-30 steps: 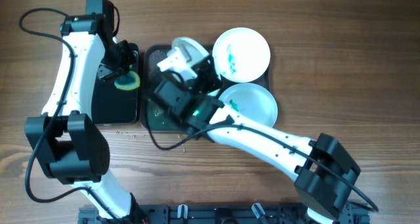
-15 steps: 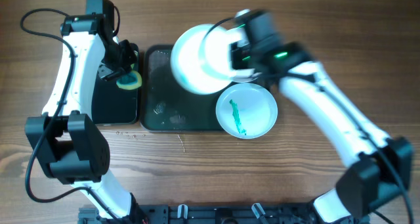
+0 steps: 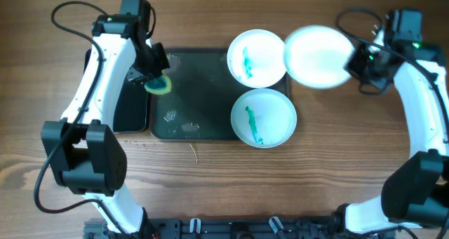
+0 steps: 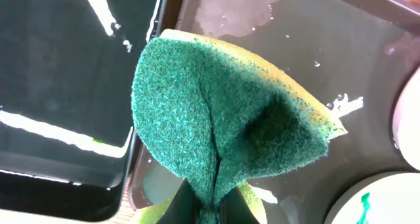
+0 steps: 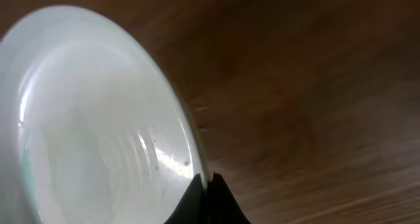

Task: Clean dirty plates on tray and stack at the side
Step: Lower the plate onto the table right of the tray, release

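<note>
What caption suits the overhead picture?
Right end effector holds a smear-free plate beside the tray; two green-smeared plates lie on it, and the left end effector grips a sponge.

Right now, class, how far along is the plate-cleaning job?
Done: one plate shows no smear. In hand: the right hand holds it by the rim beside the tray; the left hand grips the sponge. Left: two smeared plates on the tray, no stack yet.
</note>
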Controlling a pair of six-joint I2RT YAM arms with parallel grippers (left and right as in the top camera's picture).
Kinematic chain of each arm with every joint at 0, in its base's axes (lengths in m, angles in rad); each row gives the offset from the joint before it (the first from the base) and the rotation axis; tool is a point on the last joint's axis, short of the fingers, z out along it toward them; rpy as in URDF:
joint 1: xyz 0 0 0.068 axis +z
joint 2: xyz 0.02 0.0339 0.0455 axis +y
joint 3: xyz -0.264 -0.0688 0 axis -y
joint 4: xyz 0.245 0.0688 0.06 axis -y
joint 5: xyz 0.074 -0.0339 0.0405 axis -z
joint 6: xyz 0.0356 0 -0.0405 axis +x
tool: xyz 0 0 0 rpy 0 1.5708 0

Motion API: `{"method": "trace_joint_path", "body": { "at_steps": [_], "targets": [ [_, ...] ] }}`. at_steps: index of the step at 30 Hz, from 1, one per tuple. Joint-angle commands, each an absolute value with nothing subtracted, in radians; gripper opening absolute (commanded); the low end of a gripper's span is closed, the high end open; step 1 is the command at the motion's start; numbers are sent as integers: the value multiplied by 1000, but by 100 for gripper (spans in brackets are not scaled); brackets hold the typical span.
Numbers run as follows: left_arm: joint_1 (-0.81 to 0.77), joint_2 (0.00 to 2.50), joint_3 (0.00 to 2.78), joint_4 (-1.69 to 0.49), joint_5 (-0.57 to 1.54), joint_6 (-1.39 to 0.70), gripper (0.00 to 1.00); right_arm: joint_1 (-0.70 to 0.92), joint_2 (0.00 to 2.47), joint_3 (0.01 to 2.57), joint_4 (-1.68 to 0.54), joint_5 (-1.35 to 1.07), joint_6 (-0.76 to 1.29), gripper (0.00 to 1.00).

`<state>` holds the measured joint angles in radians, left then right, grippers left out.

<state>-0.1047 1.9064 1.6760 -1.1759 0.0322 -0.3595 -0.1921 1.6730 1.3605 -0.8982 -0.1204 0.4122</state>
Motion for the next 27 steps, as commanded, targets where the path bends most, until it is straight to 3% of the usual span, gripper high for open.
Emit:
{"method": "trace_joint_path", "body": {
  "at_steps": [1,10,12,13,14,17,22,27],
  "targets": [
    [-118,1911,1694,-1164,33,-348,4,-236,1666,1246,-846,-9,448,4],
    [-123,1911,1694,-1163,33,-348,4,-270,1666,1015,-564,13,444,4],
    [-123,1911,1694,-1163,33,-348,4,-270,1666,996,-530,11,437,14],
    [-123,1911,1694,-1163,33,-348,4,-270,1666,997,-527,0,417,26],
    [-123,1911,1694,-1163,33,-348,4,-270,1666,1000,-532,-9,413,31],
    [-123,1911,1694,-1162,33,-348,4,-270,1662,1042,-605,-88,365,40],
    [-123,1911,1694,-1161,33,-348,4,-263,1643,1196,-862,-315,269,40],
    [-123,1911,1694,-1155,33,-348,4,-220,1645,1213,-973,-491,125,40]
  ]
}}
